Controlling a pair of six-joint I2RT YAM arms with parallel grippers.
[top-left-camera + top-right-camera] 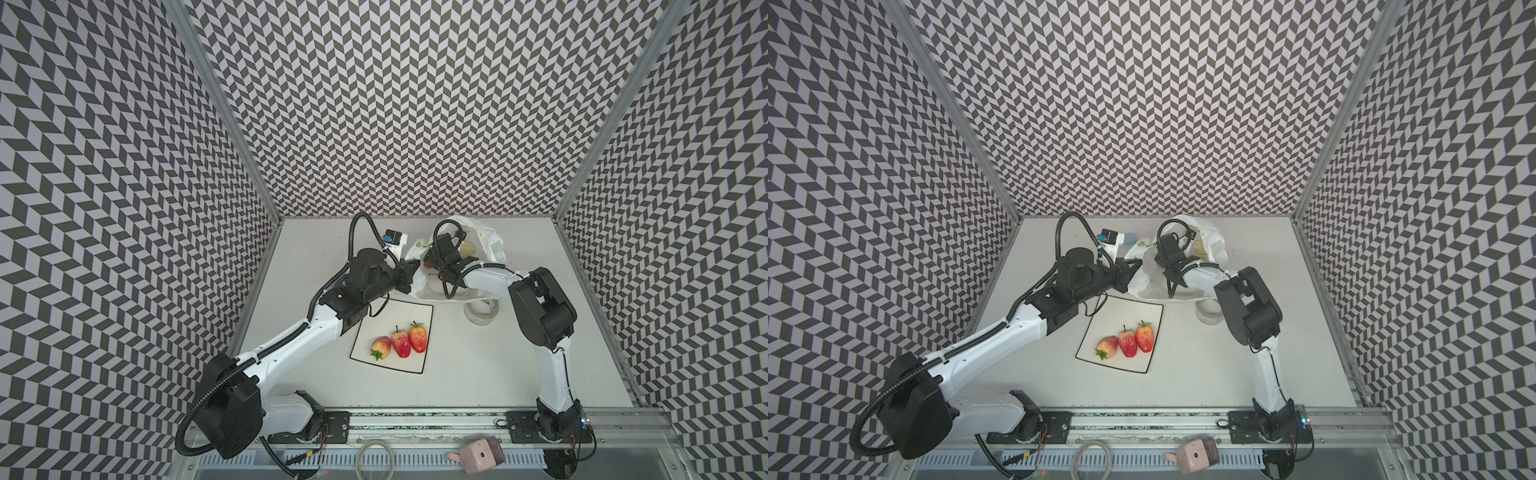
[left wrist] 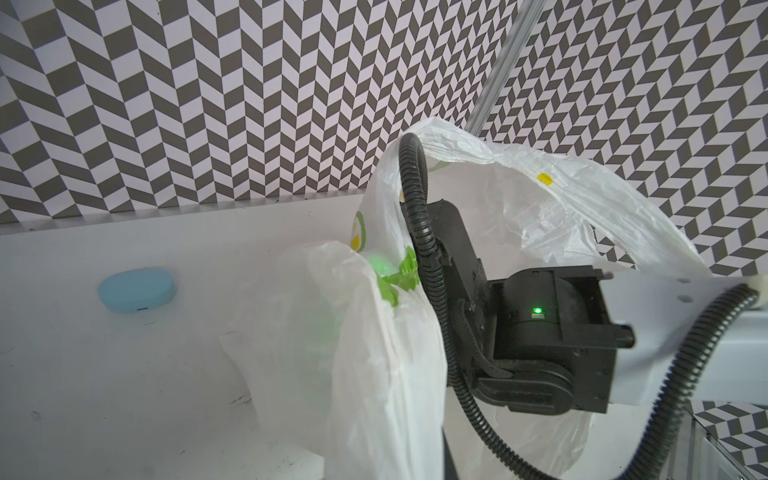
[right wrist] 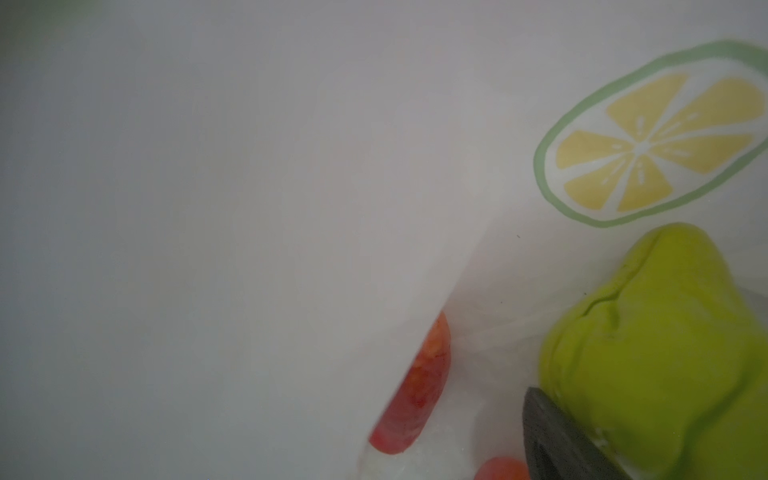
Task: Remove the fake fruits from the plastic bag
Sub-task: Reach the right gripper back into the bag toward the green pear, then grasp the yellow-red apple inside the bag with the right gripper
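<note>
The plastic bag (image 1: 488, 243) lies crumpled at the back of the table, its mouth held up. My left gripper (image 1: 412, 269) is shut on the bag's left edge; in the left wrist view the film (image 2: 374, 353) hides the jaws. My right gripper (image 1: 431, 269) is inside the bag and open. One dark finger (image 3: 557, 440) shows; the other is behind film. Beside that finger lies a yellow-green pear (image 3: 648, 353). A red strawberry (image 3: 419, 390) sits half under a fold, and a small orange-red fruit (image 3: 500, 469) lies beside the finger. Three strawberries (image 1: 401, 343) lie on the white plate (image 1: 365, 328).
A clear tape roll (image 1: 480, 311) stands just in front of the bag, under the right arm's elbow. A light-blue blob (image 2: 135, 289) rests near the back wall, left of the bag. The patterned walls close in the table on three sides.
</note>
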